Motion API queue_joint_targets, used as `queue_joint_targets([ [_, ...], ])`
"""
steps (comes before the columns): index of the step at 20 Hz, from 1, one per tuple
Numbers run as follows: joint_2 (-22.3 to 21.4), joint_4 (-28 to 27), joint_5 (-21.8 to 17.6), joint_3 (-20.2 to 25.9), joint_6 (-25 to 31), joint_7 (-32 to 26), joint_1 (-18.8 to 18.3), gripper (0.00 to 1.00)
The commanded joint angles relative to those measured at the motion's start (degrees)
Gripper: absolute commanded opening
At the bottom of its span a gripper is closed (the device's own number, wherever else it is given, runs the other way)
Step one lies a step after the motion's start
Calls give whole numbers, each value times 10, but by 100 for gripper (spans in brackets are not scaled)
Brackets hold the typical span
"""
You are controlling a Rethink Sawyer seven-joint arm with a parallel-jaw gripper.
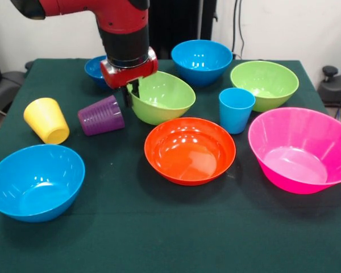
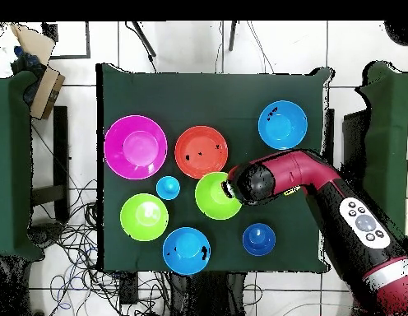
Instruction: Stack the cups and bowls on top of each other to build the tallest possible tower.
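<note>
Bright even light, glossy glare, soft shadows

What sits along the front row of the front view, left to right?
Glossy light blue plastic bowl → glossy orange plastic bowl → large glossy pink plastic bowl.

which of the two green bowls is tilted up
The green bowl at the gripper, left of the blue cup, is tipped. The other green bowl sits flat.
</note>
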Motion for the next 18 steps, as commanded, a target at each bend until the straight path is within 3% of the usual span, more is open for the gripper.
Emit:
queue_joint_targets([
  [1, -28, -29, 16, -26, 58, -88, 30, 0],
  [18, -67, -21, 33, -35, 78, -89, 47, 0],
])
